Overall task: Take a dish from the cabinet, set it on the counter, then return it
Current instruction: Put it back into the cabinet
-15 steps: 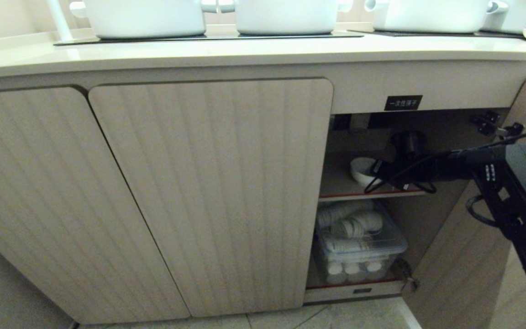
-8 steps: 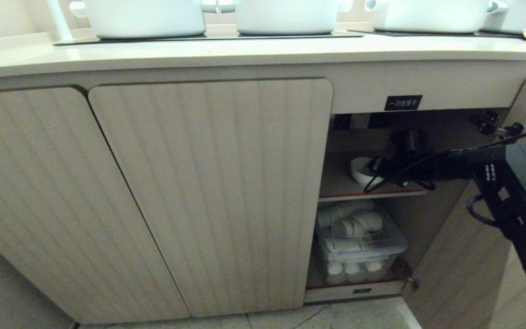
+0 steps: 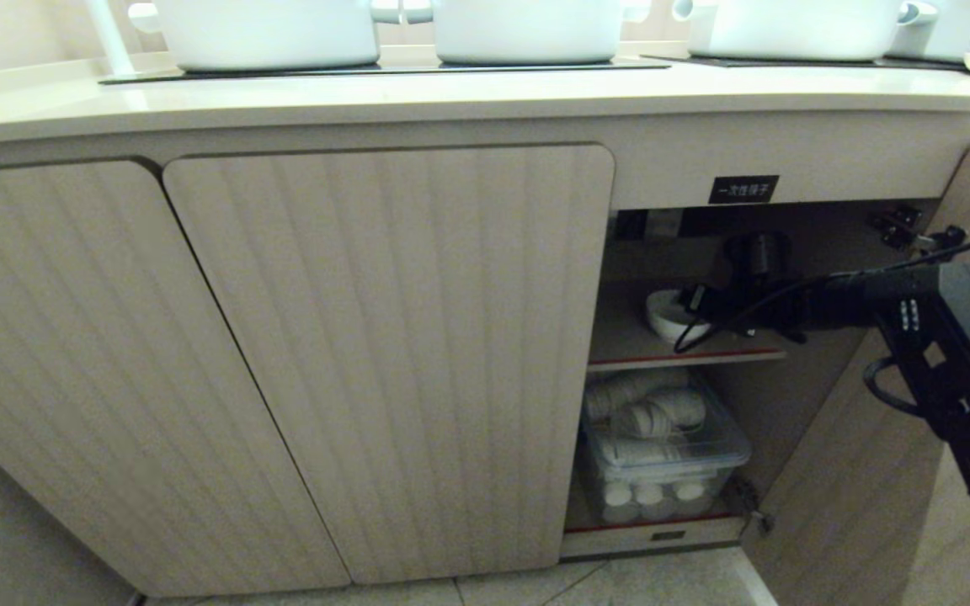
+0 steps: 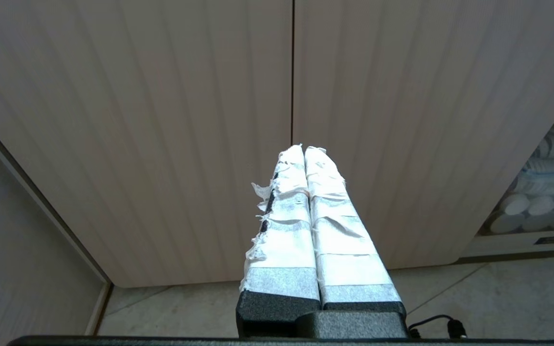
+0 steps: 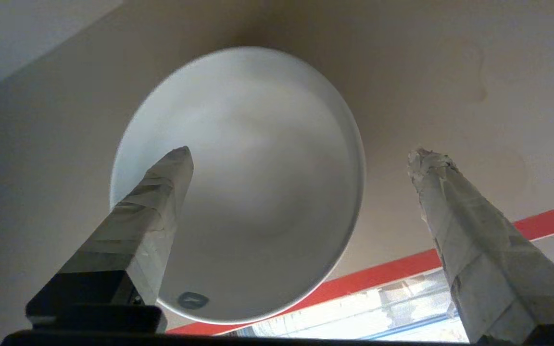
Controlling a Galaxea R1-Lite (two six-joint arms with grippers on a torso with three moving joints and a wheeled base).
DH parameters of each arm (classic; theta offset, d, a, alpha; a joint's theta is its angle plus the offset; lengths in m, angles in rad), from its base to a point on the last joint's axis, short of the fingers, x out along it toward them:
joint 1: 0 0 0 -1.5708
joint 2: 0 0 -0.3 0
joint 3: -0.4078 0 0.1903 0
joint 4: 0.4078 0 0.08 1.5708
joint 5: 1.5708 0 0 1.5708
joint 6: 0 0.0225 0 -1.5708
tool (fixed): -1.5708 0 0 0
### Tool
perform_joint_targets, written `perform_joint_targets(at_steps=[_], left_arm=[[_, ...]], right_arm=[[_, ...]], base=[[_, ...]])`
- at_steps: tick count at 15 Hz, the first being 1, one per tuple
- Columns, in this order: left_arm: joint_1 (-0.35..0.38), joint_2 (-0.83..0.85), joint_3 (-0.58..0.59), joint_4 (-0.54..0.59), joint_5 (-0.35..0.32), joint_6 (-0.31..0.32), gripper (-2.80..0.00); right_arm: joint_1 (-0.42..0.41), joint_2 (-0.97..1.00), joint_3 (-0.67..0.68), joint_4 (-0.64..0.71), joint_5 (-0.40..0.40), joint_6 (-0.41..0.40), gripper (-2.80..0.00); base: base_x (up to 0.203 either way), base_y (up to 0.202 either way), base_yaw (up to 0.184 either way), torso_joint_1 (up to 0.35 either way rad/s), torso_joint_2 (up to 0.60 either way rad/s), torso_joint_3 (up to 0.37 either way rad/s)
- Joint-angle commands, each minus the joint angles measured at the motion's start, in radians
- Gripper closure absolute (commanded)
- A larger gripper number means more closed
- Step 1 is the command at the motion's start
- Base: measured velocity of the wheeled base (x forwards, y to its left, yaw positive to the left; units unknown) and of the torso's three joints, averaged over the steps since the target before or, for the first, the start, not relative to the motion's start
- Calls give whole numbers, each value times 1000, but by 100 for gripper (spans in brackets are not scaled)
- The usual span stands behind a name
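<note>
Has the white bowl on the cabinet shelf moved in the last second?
No. The bowl sits in the same spot against the red-edged shelf, with the right gripper open beside it.

White pots (image 3: 527,29) above; clear bin (image 3: 662,459) of white cups below.

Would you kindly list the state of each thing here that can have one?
dish: resting on the upper cabinet shelf, not gripped
right gripper: open, one finger over the dish, one beside it
left gripper: shut, empty, before the closed doors
right cabinet door: open
middle cabinet door: closed
</note>
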Motion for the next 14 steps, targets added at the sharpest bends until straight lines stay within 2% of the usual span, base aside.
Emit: perform_joint_targets(at_steps=[1,7,11,14], left_arm=[[0,0,0,0,0,-1,0],[2,0,0,0,0,-1,0],[0,0,0,0,0,-1,0],[0,0,0,0,0,-1,0]], right_arm=[[2,-11,0,-1,-3,2,-280],[5,-37,11,-1,-9,0,-280],[5,-49,15,0,-41,1,-280],[5,-61,35,-8,-50,-45,-280]], base=[[0,0,0,0,0,0],[0,0,0,0,0,0],[0,0,0,0,0,0],[0,0,0,0,0,0]])
